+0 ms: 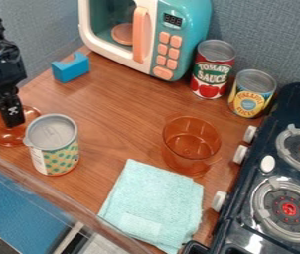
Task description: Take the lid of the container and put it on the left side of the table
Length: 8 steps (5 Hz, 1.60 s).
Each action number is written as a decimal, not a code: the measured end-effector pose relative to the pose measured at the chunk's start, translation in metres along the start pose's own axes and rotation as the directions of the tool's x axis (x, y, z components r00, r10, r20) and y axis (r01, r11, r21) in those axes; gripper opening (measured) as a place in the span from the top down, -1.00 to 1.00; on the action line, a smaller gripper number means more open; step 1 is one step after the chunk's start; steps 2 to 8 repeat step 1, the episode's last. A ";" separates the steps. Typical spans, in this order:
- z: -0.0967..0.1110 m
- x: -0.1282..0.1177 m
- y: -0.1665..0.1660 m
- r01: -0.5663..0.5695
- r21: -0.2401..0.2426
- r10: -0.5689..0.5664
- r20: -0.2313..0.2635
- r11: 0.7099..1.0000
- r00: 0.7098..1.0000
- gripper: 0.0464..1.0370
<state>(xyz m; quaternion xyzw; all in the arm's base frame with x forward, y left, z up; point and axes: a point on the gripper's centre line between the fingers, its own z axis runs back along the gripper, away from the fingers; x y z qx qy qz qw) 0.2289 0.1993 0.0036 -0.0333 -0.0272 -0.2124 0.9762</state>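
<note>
Two bluish-grey walls (272, 39) with a rough, cloth-like look meet in a corner behind the brown wooden counter (119, 99). The wood has thin, dark lines in it. Along the right side is a shiny black toy stove (298, 101) with round grey burners and white knobs. Light makes bright white spots on its top, near the front.

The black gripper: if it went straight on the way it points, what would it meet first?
Most likely the orange lid directly below the gripper; the two may be touching, as the depth is unclear.
</note>
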 end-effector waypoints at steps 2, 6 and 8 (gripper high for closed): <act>0.023 0.003 -0.002 0.019 0.022 -0.019 0.020 1.000 1.000 -0.93; 0.023 0.003 -0.002 0.019 0.022 -0.019 0.020 1.000 1.000 -0.93; 0.023 0.003 -0.002 0.019 0.022 -0.019 0.020 1.000 1.000 -0.93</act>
